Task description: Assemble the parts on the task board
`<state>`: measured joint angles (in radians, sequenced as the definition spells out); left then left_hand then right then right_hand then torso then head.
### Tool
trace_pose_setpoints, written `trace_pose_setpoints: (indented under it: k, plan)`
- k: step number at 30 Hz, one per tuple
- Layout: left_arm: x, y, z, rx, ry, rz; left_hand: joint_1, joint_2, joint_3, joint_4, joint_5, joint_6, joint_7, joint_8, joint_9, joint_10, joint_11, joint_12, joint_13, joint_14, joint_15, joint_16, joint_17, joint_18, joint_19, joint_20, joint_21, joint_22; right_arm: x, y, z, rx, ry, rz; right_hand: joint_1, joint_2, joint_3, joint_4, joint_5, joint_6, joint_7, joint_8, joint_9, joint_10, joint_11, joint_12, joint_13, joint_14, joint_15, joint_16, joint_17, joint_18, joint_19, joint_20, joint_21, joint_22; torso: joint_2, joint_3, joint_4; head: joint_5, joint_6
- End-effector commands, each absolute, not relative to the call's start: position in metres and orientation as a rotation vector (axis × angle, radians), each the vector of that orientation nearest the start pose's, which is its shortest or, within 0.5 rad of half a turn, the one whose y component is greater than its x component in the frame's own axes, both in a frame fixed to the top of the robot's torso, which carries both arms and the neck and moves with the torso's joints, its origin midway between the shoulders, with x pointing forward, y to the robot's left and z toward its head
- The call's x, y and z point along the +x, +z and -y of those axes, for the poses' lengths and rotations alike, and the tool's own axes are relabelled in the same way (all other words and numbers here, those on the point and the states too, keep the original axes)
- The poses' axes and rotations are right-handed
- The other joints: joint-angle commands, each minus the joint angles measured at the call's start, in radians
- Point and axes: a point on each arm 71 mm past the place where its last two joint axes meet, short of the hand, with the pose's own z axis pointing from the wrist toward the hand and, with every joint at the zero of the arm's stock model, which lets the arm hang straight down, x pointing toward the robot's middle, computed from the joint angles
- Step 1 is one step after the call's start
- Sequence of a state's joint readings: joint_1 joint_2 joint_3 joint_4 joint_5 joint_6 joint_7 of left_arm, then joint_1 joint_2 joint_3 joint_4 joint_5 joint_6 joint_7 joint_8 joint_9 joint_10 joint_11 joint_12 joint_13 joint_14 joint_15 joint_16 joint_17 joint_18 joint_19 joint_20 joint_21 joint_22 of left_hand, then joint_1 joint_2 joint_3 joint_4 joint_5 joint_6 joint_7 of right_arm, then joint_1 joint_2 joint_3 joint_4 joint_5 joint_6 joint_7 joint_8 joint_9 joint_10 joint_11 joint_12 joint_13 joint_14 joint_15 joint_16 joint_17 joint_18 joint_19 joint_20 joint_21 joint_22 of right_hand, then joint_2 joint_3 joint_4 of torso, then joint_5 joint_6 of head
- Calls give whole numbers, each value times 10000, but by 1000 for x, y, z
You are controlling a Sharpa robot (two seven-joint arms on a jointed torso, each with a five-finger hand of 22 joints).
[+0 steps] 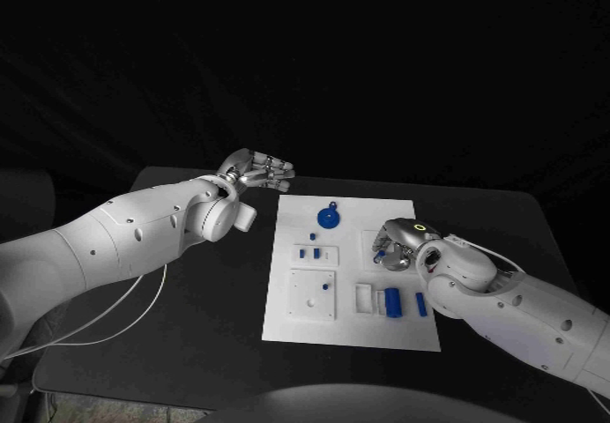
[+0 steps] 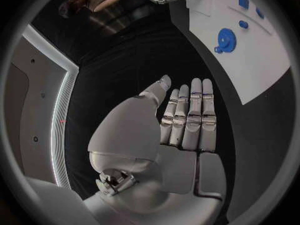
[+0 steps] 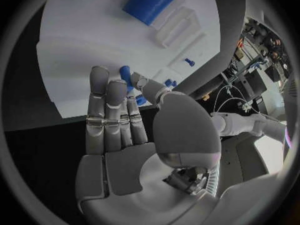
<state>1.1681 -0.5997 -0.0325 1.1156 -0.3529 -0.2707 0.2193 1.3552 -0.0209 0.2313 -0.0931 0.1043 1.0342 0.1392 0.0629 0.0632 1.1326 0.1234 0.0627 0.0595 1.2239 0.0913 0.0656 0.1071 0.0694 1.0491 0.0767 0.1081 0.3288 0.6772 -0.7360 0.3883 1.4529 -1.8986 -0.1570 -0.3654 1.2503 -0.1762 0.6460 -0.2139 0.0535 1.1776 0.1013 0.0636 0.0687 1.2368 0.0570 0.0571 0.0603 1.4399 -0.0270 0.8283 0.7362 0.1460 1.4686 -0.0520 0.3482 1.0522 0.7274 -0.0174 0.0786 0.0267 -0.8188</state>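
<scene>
Looks early-to-mid on the assembly, just a guess tho. White rectangular task board [image 1: 350,326] sits mid-table w/ small blue plastic parts scattered on it: round blue disc w/ a tab [image 1: 330,217] near the far edge, a few tiny blue pegs [image 1: 308,253] standing in a small white block, bigger blue blocks [image 1: 393,301] in the near-right corner by the white holders. Silver many-fingered right hand [image 1: 397,247] over the board's right side, pinching a small blue peg [image 3: 125,75] btwn thumb and fingers, other fingers mostly straight. Silver left hand [image 1: 259,171] parked off the board's far-left corner, fingers straight and side by side, holding nothing. Several parts prob still to seat. Matte black table [image 1: 190,335], dark backdrop, cluttered lab gear at the room's edge.
</scene>
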Motion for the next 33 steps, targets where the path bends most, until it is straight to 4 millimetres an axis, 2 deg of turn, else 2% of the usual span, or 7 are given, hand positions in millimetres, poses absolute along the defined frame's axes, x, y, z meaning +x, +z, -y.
trace_pose_setpoints:
  k: [1,7,11,18,20,30,33]
  plan:
    - [549,-223,-198,-8739,-12343,-16249,16,93,-65,27,21,84,11,1,3,-30,-5,-44,-7,-34,27,-36,-2,-80,-38,-5,43,-20,449,-297,200,-975,3197,-18426,-70,14,17,-66,-31,39,-19,-7,-3,4,28,25,2,-10,-56,34,-14,-56,314,-47,46,10,-2,-2,-5,-1,-12]
    - [549,-223,-198,-8745,-12335,-16273,-1,92,-74,46,18,74,15,-2,2,-37,-3,-45,-7,-40,32,-39,-3,-78,-36,-1,44,-29,448,-297,200,-960,3235,-18376,-129,-15,61,-74,-26,8,-32,0,1,-25,30,32,5,-16,-60,28,-28,-37,317,-44,29,9,-3,-4,-5,-5,-14]
    - [549,-224,-198,-8746,-12335,-16283,-12,92,-84,68,18,70,14,1,3,-39,-2,-43,-7,-38,33,-38,-3,-77,-34,3,40,-46,448,-296,199,-919,3292,-18262,-70,54,80,-101,-27,60,-45,4,7,304,-59,71,30,-20,-100,27,-35,-53,314,-61,37,35,1,1,-1,2,-15]
    - [549,-224,-198,-8747,-12331,-16281,-28,103,-88,93,16,70,11,1,3,-39,-1,-43,-6,-36,34,-36,-2,-77,-29,6,39,-55,448,-292,198,-748,3492,-17741,261,534,-16,-247,-44,725,-201,62,99,1314,-366,98,107,-27,-336,7,-18,-219,299,-283,469,375,3,-1,-6,-1,-25]
    - [549,-224,-198,-8746,-12334,-16282,-28,103,-88,93,16,70,11,1,3,-39,-1,-43,-6,-36,34,-36,-2,-77,-29,6,39,-55,448,-291,197,-721,3514,-17575,276,599,17,-326,-57,931,-263,61,136,1516,-428,91,124,-25,-394,-13,-14,-277,305,-351,672,508,4,0,-4,-2,-31]
    - [550,-224,-200,-8769,-12275,-16260,-28,103,-88,93,16,70,11,1,3,-39,-1,-43,-6,-36,34,-36,-2,-77,-29,6,39,-55,447,-283,194,-716,3589,-16926,355,875,-270,-304,-45,1081,-321,8,242,1776,-513,68,131,27,-482,-123,44,-440,283,-482,885,808,-1,2,-1,17,-41]
    - [550,-224,-201,-8776,-12256,-16250,-3,114,-84,133,17,83,7,2,4,-33,-5,-43,-7,-35,32,-37,2,-74,-14,5,34,-100,446,-280,192,-764,3666,-16824,359,882,-283,-299,-50,1089,-315,14,256,1788,-509,70,132,35,-484,-129,54,-442,286,-488,889,826,-7,0,-5,26,-43]
